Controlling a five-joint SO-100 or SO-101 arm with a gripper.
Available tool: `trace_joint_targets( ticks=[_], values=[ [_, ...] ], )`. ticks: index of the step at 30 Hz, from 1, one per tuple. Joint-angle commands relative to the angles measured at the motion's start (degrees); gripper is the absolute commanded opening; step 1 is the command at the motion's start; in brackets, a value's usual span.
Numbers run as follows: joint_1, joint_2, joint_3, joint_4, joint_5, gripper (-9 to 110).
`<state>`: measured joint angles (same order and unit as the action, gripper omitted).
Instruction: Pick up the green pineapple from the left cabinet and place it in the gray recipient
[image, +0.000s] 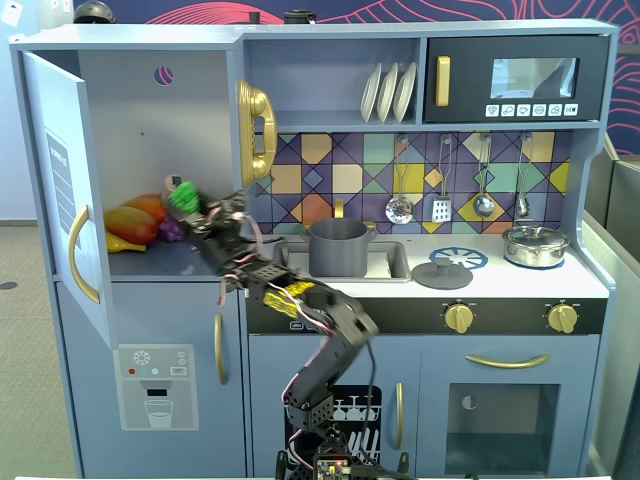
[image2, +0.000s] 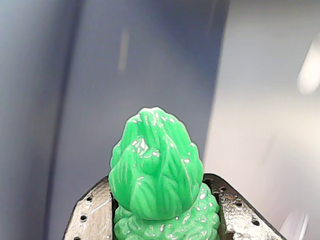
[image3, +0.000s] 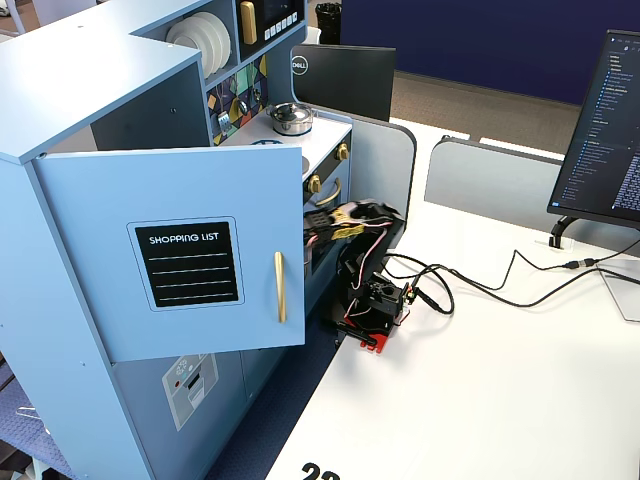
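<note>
A: What is the gripper (image2: 162, 220) doing?

B: It is clamped on the green pineapple (image2: 157, 175). In the wrist view two dark, perforated metal fingers (image2: 92, 215) press against the bumpy base from either side, and the leafy crown points up out of them.

A: How does the fruit look?

B: Glossy bright green plastic, with small white highlights. The crown is a pointed oval of overlapping ridged leaves; the body below is knobbly, and only its top edge shows.

A: Where is it?

B: In a fixed view the green pineapple (image: 183, 197) sits at the arm's tip inside the left cabinet (image: 140, 130), just above the shelf. Orange and yellow toy fruit (image: 135, 225) lie to its left, and something purple (image: 172, 230) lies just below it.

A: And the cabinet?

B: Smooth blue-gray panels, a small round hole in the back wall, and a door (image: 70, 200) swung open with a curved gold handle. From the other fixed view the door (image3: 180, 250) shows a black "Shopping List" panel and hides the gripper.

A: The gray recipient?

B: The gray recipient (image: 338, 248) is a matte dark cylinder standing in the sink, well apart from the fruit, to its right in that fixed view. A flat gray lid (image: 442, 273) lies on the counter beside it.
</note>
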<state>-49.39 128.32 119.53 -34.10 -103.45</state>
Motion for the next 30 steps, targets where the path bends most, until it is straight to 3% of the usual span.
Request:
trace_joint_targets(
  ticks=[1, 6, 15, 24, 30],
  values=[
    [3.9, 14.4, 2.9, -1.8, -2.5, 0],
    [14.9, 24.0, 5.4, 0.9, -2.0, 0],
    [45.9, 27.5, 0.6, 14.1, 16.7, 0],
    [52.4, 14.9, -11.0, 40.2, 15.6, 0],
    [52.8, 3.1, -15.9, 41.3, 11.3, 3]
  ],
)
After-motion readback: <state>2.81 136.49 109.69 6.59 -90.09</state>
